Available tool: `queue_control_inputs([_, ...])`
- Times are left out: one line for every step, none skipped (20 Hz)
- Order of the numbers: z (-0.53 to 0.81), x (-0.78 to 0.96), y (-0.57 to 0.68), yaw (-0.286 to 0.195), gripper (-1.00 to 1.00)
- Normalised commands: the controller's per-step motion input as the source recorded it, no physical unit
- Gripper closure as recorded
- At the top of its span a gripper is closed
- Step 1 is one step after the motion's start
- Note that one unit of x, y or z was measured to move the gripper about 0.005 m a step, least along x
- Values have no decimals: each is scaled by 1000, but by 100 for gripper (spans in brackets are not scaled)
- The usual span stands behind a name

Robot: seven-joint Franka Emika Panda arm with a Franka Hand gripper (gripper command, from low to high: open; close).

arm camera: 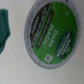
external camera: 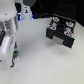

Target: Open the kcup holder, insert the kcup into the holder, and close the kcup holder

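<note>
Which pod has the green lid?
The kcup, lying on the table at the exterior view's left. The other pods have pale, pink-marked lids and sit in the kcup holder's open drawer.

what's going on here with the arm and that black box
A Franka arm is working on loading a kcup into the kcup holder. The arm is at the exterior view's left, apart from the holder, which sits across the table with pods in its open drawer. The wrist view looks close onto the green-topped kcup lying on the white surface. Whether the pincer is open cannot be told.
</note>
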Motion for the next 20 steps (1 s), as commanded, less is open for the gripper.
queue_control_inputs([-86, 0, 17, 0, 100])
queue_control_inputs([-83, 0, 3, 0, 100])
queue_control_inputs([-89, 0, 0, 0, 100])
queue_control_inputs([-89, 0, 0, 0, 100])
queue_control_inputs([-94, 0, 0, 0, 100])
queue_control_inputs([-38, 43, -41, -91, -100])
queue_control_inputs([-5, 40, -4, -33, -100])
queue_control_inputs([91, 32, 23, -33, 100])
queue_control_inputs([119, 36, 30, -47, 100])
queue_control_inputs([319, 47, 73, -50, 100])
queue_control_inputs([512, 60, 129, -52, 100])
queue_control_inputs([614, 67, 186, -47, 100])
queue_control_inputs([679, 75, 211, -43, 100])
queue_control_inputs([718, 86, 221, -39, 100])
queue_control_inputs([763, 75, 237, -38, 100])
queue_control_inputs([816, 57, 287, -39, 100])
queue_control_inputs([840, 50, 326, -34, 100])
queue_control_inputs([885, 68, 410, -10, 100])
queue_control_inputs([881, 64, 400, -9, 100])
queue_control_inputs([883, 58, 434, -2, 100])
